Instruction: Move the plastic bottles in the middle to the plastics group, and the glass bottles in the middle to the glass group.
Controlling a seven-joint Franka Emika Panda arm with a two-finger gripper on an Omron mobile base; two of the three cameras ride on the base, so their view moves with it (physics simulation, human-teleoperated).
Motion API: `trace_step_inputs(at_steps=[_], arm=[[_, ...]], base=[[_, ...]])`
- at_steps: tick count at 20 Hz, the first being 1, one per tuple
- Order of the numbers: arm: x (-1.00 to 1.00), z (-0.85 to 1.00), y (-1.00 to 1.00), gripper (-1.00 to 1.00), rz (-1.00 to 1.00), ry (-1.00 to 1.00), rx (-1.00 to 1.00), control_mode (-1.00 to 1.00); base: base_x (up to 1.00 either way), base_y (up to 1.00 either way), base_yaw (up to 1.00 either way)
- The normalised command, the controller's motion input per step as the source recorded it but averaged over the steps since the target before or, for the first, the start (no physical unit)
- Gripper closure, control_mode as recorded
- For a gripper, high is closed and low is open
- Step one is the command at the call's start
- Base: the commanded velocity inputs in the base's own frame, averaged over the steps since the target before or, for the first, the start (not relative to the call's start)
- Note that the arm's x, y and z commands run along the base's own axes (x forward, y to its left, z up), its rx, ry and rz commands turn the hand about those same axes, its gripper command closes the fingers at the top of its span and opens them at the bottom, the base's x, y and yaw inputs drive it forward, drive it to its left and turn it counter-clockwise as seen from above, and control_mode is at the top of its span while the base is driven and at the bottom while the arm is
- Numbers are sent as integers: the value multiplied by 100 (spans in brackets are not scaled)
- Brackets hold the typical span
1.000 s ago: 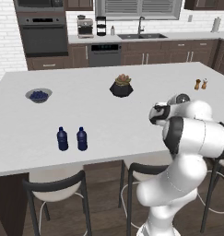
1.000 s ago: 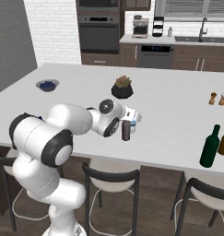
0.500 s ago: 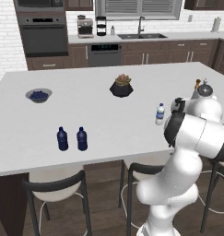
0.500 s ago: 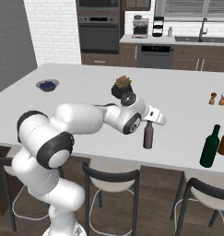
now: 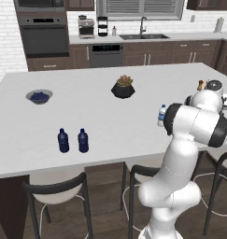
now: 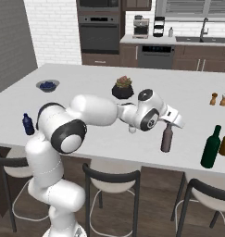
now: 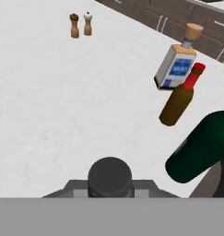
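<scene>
the pincer (image 6: 170,124) is clenched on the neck of the brown beer bottle (image 6: 166,138), near the green wine bottle (image 6: 211,147) at the desk's (image 5: 133,121) front edge; the clear water bottle (image 5: 161,115) remains mid-desk, apart from the blue bottles (image 5: 73,140).

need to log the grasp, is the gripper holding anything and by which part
Yes: the gripper is shut on the dark brown beer-type bottle, gripping it at the top of its neck, by the cap, above the counter.
</scene>
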Motion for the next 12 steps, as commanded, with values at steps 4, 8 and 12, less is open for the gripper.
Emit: trace_step_inputs(at_steps=[4, 8, 12], arm=[[0, -15, -48, 100, -10, 0, 4, -100], [10, -17, -55, 100, -5, 0, 8, -100], [14, -17, -56, 100, 0, 0, 5, -100]], base=[[0, 0, 0], [0, 0, 0], [0, 0, 0]])
